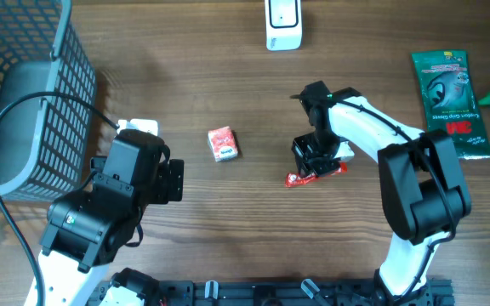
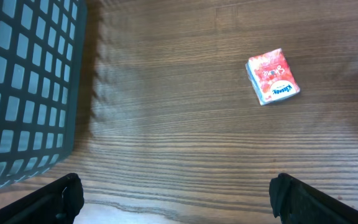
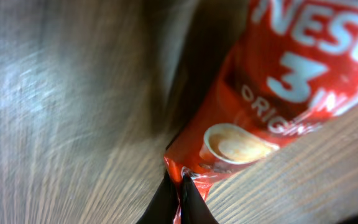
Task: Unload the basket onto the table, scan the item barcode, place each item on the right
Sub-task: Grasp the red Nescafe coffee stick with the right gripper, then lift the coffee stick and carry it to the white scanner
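Step in hand: pickup of the item.
- The right fingers [image 3: 194, 208] are pressed together on the lower corner of the red coffee sachet [image 1: 299, 178].
- The sachet lies flat on the table [image 1: 211, 76], right of centre in the overhead view. It does not look lifted yet.
- The left fingers [image 2: 303, 202] are spread wide with nothing between them. They hang over bare wood beside the basket [image 1: 75, 76] at the left of the frame.

Next move, as I judge it: raise the sachet clear and carry it up-frame to the white scanner [image 1: 283, 24] at the top edge. Then turn it so the barcode faces the scanner window. The pinch is only on a thin corner, so the packet may droop or slip. A slow lift seems wise.

Hard to make out:
- No barcode shows anywhere. The wrist view gives only the printed front with a cup picture, and whether the code is underneath I cannot tell.
- The overhead view hides most of the sachet under the right arm, with only the red ends showing.
- The scanner is cut off by the top of the frame.
- The wrist view is blurred at left.

Also present: a small tissue pack [image 1: 223, 143] at centre and a green glove packet [image 1: 452, 102] at upper right.
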{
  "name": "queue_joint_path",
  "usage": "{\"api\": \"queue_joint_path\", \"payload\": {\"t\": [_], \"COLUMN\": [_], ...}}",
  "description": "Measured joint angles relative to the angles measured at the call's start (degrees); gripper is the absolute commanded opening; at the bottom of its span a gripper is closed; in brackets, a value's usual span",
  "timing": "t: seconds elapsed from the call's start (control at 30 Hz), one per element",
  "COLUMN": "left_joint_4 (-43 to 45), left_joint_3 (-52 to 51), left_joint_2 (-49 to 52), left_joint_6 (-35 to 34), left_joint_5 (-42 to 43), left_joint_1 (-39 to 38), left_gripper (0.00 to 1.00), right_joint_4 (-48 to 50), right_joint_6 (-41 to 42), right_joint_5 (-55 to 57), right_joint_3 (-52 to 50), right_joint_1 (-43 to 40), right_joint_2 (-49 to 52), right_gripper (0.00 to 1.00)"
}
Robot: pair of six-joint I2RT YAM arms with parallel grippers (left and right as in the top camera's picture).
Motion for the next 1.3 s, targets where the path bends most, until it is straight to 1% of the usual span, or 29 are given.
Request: {"api": "queue_joint_path", "payload": {"t": [0.1, 0.2, 0.23, 0.27, 0.3, 0.4, 0.47, 0.63, 0.73, 0.77, 0.97, 1.1, 1.2, 1.3], "left_joint_4": [0.0, 0.0, 0.0, 0.0, 0.0, 0.0, 0.0, 0.0, 0.0, 0.0, 0.0, 0.0, 0.0, 0.0], "left_joint_3": [0.0, 0.0, 0.0, 0.0, 0.0, 0.0, 0.0, 0.0, 0.0, 0.0, 0.0, 0.0, 0.0, 0.0], "left_joint_2": [0.0, 0.0, 0.0, 0.0, 0.0, 0.0, 0.0, 0.0, 0.0, 0.0, 0.0, 0.0, 0.0, 0.0], "left_joint_6": [0.0, 0.0, 0.0, 0.0, 0.0, 0.0, 0.0, 0.0, 0.0, 0.0, 0.0, 0.0, 0.0, 0.0], "left_joint_5": [0.0, 0.0, 0.0, 0.0, 0.0, 0.0, 0.0, 0.0, 0.0, 0.0, 0.0, 0.0, 0.0, 0.0], "left_joint_1": [0.0, 0.0, 0.0, 0.0, 0.0, 0.0, 0.0, 0.0, 0.0, 0.0, 0.0, 0.0, 0.0, 0.0], "left_gripper": [1.00, 1.00, 1.00, 1.00, 1.00, 1.00, 1.00, 1.00, 1.00, 1.00, 1.00, 1.00, 1.00, 1.00], "right_joint_4": [1.9, 5.3, 5.8, 5.9, 5.9, 6.1, 8.6, 18.8, 26.6, 28.4, 45.6, 57.5, 60.0, 60.5], "right_joint_6": [-7.1, -16.7, -19.9, -22.4, -25.2, -33.7, -38.3, -45.5, -52.9, -54.2, -60.8, -67.4, -69.1, -70.2], "right_joint_5": [0.0, 0.0, 0.0, 0.0, 0.0, -0.1, -2.5, -15.1, -25.6, -28.0, -47.2, -63.5, -69.9, -72.8], "right_joint_3": [0.0, 0.0, 0.0, 0.0, 0.0, 0.0, 0.0, -0.2, -1.0, -1.3, -4.9, -5.1, -5.1, -5.1], "right_joint_1": [-0.1, 0.0, 0.0, 0.0, 0.0, 0.0, -0.1, -0.2, -0.2, -0.2, -0.2, -0.2, -0.2, -0.2], "right_joint_2": [-3.7, -12.1, -14.8, -15.5, -19.1, -21.5, -21.5, -21.5, -21.5, -21.5, -21.5, -21.5, -21.5, -21.5], "right_gripper": [0.04, 0.04, 0.04, 0.04, 0.04, 0.04, 0.04, 0.04, 0.04, 0.04, 0.04, 0.05, 0.05, 0.04]}}
